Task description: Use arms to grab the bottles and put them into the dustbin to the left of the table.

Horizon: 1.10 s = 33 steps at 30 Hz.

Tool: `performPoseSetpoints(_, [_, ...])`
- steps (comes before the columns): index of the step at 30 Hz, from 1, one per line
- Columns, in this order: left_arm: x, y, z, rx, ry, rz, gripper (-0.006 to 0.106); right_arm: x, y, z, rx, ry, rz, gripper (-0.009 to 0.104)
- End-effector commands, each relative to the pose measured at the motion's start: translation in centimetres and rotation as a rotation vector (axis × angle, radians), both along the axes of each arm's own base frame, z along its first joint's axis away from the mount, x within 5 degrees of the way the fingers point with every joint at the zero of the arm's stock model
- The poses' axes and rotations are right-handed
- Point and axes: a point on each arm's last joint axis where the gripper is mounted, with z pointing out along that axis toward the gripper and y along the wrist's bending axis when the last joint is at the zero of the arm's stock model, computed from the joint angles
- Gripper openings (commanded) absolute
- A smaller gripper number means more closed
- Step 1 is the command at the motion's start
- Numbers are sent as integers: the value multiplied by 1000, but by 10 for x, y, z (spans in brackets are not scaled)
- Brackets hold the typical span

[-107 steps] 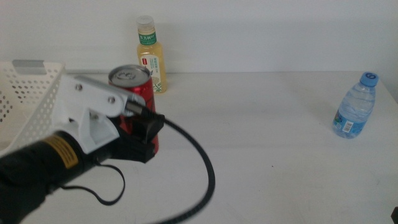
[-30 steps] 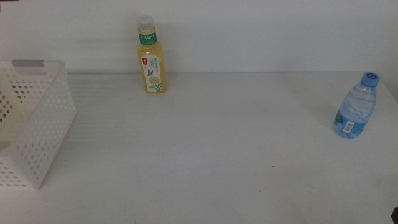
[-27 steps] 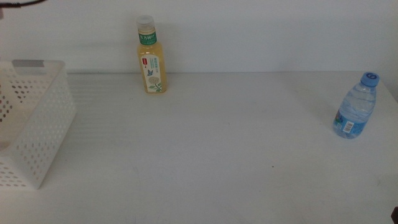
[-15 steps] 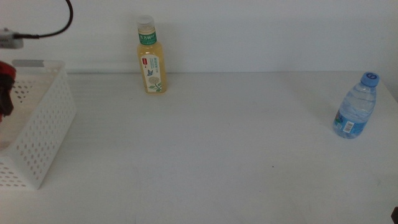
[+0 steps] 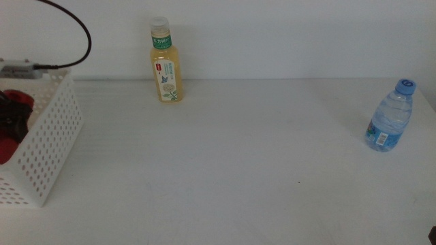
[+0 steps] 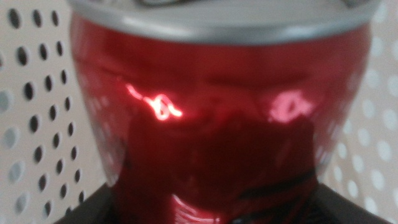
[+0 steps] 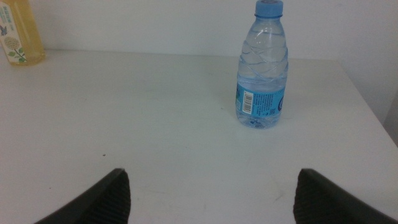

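Observation:
The slim red can (image 6: pixel 217 112) fills the left wrist view, with the dustbin's perforated white walls (image 6: pixel 31 124) close on both sides. In the middle view my left gripper (image 5: pixel 10 121) is shut on the can (image 5: pixel 18 101) inside the dustbin (image 5: pixel 48 136) at the table's left edge. The yellow bottle (image 5: pixel 166 64) stands upright at the back of the table. A clear water bottle (image 5: pixel 390 116) with a blue cap stands far right. My right gripper (image 7: pixel 214 193) hangs open low over the table, well short of the water bottle (image 7: pixel 262 68).
A black cable (image 5: pixel 75 27) arcs above the dustbin at the top left. The white table (image 5: pixel 238 156) stretches bare between the two standing bottles. The yellow bottle's base (image 7: pixel 18 37) shows in a corner of the right wrist view.
The left arm, out of view a second ago, has come in over the dustbin and lowered the red can inside it. The right arm and both standing bottles have not moved.

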Motion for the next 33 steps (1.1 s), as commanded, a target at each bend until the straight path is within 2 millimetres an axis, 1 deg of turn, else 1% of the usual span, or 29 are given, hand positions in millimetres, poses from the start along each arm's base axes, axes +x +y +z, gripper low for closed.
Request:
performPoseSetpoints(1, [1, -1, 29, 21, -103, 1, -5, -1, -1, 10, -4, -108, -6, 79])
performPoseSetpoints(7, [7, 0, 10, 1, -65, 3, -5, -1, -1, 10, -4, -108, -6, 79])
performPoseSetpoints(10, [9, 1, 4, -1, -56, 11, -4, -1, -1, 10, -4, -108, -6, 79])
performPoseSetpoints(12, [10, 1, 0, -4, -47, 15, -2, -1, -1, 10, -4, -108, -6, 79])
performPoseSetpoints(15, [12, 1, -5, -10, -35, 19, 5, -1, -1, 10, -4, -108, -6, 79])
performPoseSetpoints(18, [12, 2, -6, -9, -34, 19, 16, -1, -1, 10, -4, -108, -6, 79])
performPoseSetpoints(20, [12, 1, -6, -10, -34, 20, 28, -1, -1, 10, -4, -108, -6, 79])
performPoseSetpoints(21, [12, 1, -6, -9, -33, 34, 72, -1, -1, 10, -4, -108, -6, 79])
performPoseSetpoints(24, [12, 1, -6, -11, -34, 43, 89, -1, -1, 10, -4, -108, -6, 79])
performPoseSetpoints(27, [12, 1, -1, -20, -25, 82, 90, -1, -1, 10, -4, -108, -6, 79])
performPoseSetpoints(31, [12, 1, 20, -39, 1, 154, 90, -1, -1, 10, -4, -108, -6, 79])
performPoseSetpoints(33, [13, 0, 33, -42, -23, 174, 90, -1, -1, 10, -4, -108, -6, 79])
